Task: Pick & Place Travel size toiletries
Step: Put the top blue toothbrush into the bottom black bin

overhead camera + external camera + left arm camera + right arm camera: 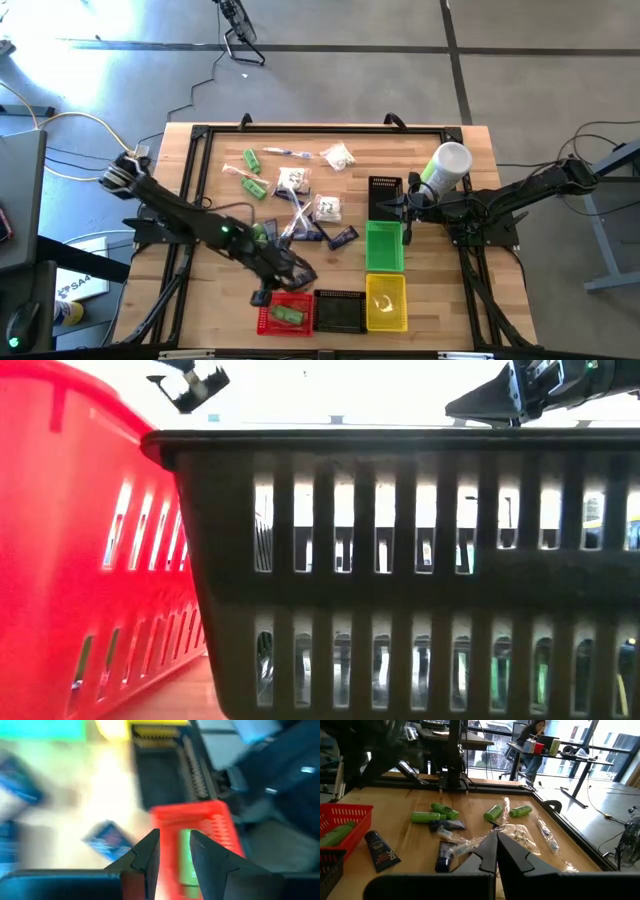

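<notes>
While the low view shows only the red basket and black basket up close, the left wrist view shows the left gripper narrowly parted and empty above a green bottle lying in the red one. Farther off, the overhead view finds the right gripper pinched shut, idle beside the white cup, with more toiletries strewn mid-table.

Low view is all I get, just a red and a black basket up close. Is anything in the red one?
Observer: Yes, one green bottle lies in the red basket.
Operator: Where is the left gripper?
Observer: The left gripper is at the red basket, jaws apart.
Operator: And the right?
Observer: The right gripper waits near the white cup, jaws shut.
</notes>
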You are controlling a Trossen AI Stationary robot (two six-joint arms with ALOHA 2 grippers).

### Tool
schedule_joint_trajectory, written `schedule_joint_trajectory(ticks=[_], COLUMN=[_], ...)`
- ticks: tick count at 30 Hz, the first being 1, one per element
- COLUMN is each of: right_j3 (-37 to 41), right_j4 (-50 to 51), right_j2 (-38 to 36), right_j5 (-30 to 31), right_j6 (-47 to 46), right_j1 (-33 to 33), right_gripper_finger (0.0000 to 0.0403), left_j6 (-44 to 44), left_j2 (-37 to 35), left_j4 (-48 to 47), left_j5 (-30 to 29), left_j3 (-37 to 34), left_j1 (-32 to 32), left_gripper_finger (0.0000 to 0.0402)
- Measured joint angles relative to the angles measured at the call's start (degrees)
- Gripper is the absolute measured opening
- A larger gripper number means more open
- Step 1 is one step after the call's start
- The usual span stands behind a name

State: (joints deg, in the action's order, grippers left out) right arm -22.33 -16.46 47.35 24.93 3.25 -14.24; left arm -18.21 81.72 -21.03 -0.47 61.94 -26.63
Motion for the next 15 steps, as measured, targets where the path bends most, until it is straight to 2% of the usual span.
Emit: schedule_joint_trajectory(ticks=[6, 12, 15], right_j3=[0.0, 0.0, 0.0], right_j4=[-0.1, -1.7, -2.7], right_j2=[0.0, 0.0, 0.0], right_j5=[0.2, 0.6, 0.7], right_j6=[1.0, 4.1, 4.2], right_j1=[0.0, 0.0, 0.0], right_gripper_finger=[0.0003, 0.0003, 0.0003], left_j6=[9.9, 13.6, 13.3], left_j2=[-6.8, -7.7, -7.7], left_j4=[-4.0, -2.2, 3.3], left_j5=[-14.3, -15.7, -15.8], left_j3=[0.0, -2.3, -4.9], left_j1=[0.6, 5.7, 8.9], left_gripper_finger=[0.0104, 0.0104, 0.0104])
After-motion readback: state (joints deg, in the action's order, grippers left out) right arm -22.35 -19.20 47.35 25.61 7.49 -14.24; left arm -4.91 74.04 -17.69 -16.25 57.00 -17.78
